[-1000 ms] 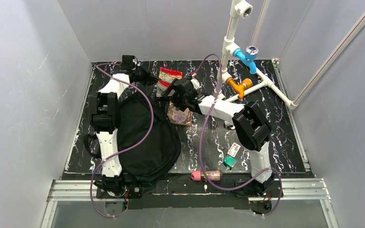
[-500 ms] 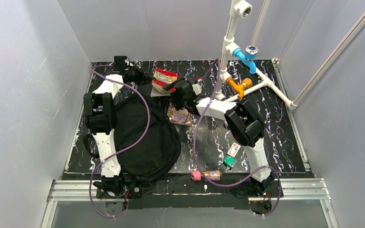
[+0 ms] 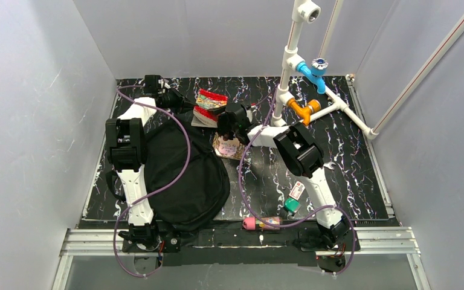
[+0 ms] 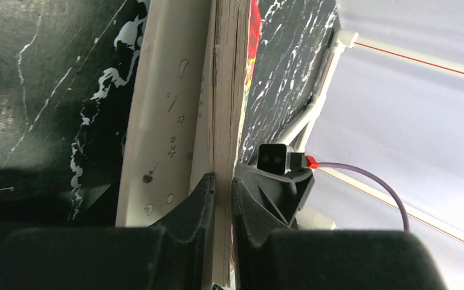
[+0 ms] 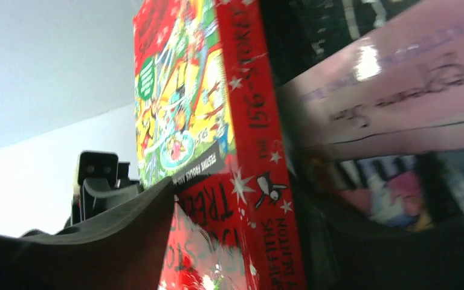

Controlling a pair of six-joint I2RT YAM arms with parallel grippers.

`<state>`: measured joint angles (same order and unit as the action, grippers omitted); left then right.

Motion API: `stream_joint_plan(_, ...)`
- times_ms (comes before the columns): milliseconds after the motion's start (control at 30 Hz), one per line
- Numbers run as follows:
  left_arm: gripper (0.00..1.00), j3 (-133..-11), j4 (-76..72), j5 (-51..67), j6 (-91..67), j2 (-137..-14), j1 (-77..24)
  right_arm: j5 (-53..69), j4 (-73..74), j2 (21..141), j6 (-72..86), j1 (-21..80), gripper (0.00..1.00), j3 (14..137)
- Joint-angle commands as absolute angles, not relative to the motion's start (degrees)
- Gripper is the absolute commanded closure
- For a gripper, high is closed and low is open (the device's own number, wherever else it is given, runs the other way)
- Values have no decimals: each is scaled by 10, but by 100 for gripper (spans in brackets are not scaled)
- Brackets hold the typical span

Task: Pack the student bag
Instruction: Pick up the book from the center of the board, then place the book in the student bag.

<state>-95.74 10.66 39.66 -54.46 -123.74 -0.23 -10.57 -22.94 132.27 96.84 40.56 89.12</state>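
Note:
The student bag (image 3: 181, 175), a big black backpack, lies on the left of the mat. A thick red book (image 3: 210, 99) is held up off the mat beyond the bag's far corner. My left gripper (image 3: 184, 103) is shut on its page edge (image 4: 228, 90), with the jaws (image 4: 223, 187) pinching the pages. My right gripper (image 3: 220, 118) straddles the book's other end. In the right wrist view the red spine (image 5: 260, 151) stands between the fingers of the open right gripper (image 5: 241, 193), the left finger close to the cover.
A cream cover with doodles (image 4: 163, 121) lies beside the held book. A pinkish book (image 3: 228, 147) rests under my right wrist. A pink pencil case (image 3: 263, 223), a green item (image 3: 291, 205) and a small card (image 3: 298, 190) sit near the front. A pipe rig (image 3: 305, 109) stands at the back right.
The right arm has swung left and brought its gripper around the red book's end, its jaws narrowing. The left gripper has kept its hold and shifted slightly left.

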Motion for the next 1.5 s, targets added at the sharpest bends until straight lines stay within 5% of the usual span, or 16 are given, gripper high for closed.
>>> stream_joint_plan(0, 100, -957, 144, 421, -502, -1163, -1, -105, -286, 1328, 994, 398, 41, 911)
stream_joint_plan(67, 99, -967, 189, 408, -466, -1156, -1, -110, -293, 1327, 984, 397, 57, 917)
stream_joint_plan(167, 60, -963, 260, 357, -406, -1122, -1, -113, -275, 1329, 954, 399, 76, 949)
stream_joint_plan(333, 20, -929, 368, 193, -288, -1010, -1, -114, -236, 1326, 882, 402, 85, 997)
stream_joint_plan(433, 8, -873, 386, 68, -262, -890, -1, -119, -216, 1318, 845, 406, 91, 1013)
stream_joint_plan(633, 5, -712, 336, -48, -236, -668, -23, -135, -164, 1308, 712, 430, 99, 1068)
stream_joint_plan(967, 8, -548, 361, 130, -225, -498, -25, -157, -138, 1220, 314, 472, 99, 1000)
stream_joint_plan(1167, 10, -482, 354, 207, -281, -421, -33, -241, -21, 1192, -12, 500, 99, 1074)
stream_joint_plan(1200, 3, -472, 359, 188, -265, -422, -67, -401, -10, 1158, -101, 537, 99, 1093)
stream_joint_plan(1300, 2, -493, 383, -19, -247, -471, -280, -621, 124, 1112, -147, 608, 99, 1170)
stream_joint_plan(1467, 2, -547, 406, -410, -309, -711, -637, -524, 177, 856, -33, 621, 99, 946)
